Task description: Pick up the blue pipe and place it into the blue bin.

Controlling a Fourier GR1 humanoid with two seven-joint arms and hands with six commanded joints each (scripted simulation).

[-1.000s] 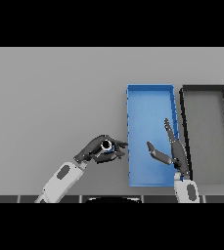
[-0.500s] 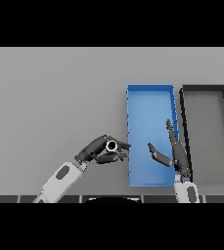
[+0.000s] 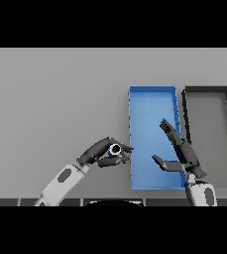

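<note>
My left hand (image 3: 99, 151) has its fingers and thumb curled round the blue pipe (image 3: 114, 150), whose round open end faces up at me. Hand and pipe hang just left of the blue bin (image 3: 151, 94), near its front left corner. My right hand (image 3: 180, 151) is open, fingers straight, over the bin's front right part.
A black bin (image 3: 207, 91) stands right beside the blue one, on its right side. The grey table (image 3: 50, 99) stretches to the left and back.
My left hand has carried the pipe a little to the right, closer to the blue bin's left wall. The right hand has tilted, its fingers leaning further left.
</note>
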